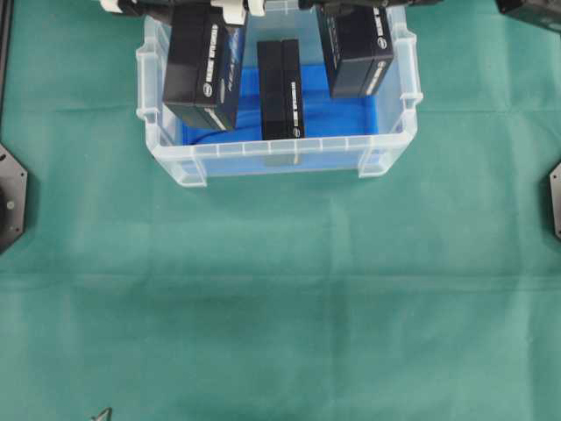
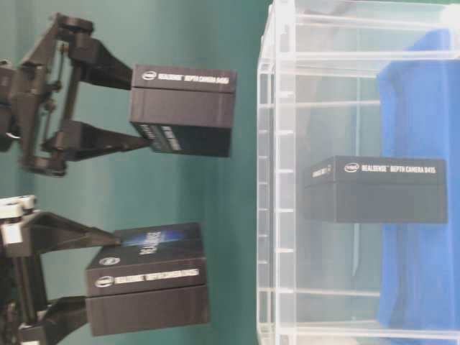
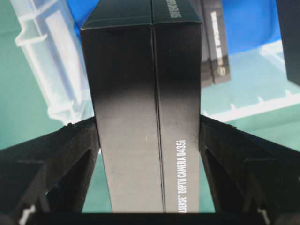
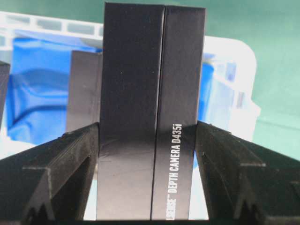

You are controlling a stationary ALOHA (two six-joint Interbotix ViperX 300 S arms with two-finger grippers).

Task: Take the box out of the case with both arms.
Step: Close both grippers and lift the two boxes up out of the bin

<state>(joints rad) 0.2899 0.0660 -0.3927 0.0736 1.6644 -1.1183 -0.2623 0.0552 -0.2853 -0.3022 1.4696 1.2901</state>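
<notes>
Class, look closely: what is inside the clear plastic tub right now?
Inside the clear plastic tub lie a blue lining and one black camera box. The two black boxes held above by the grippers cover parts of the bottom.

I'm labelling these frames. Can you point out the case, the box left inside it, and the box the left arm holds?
case [image 1: 280, 160]: overhead view, front wall.
box left inside [image 1: 281, 88]: overhead view, top face.
left-held box [image 1: 203, 74]: overhead view, its dark side face.
</notes>
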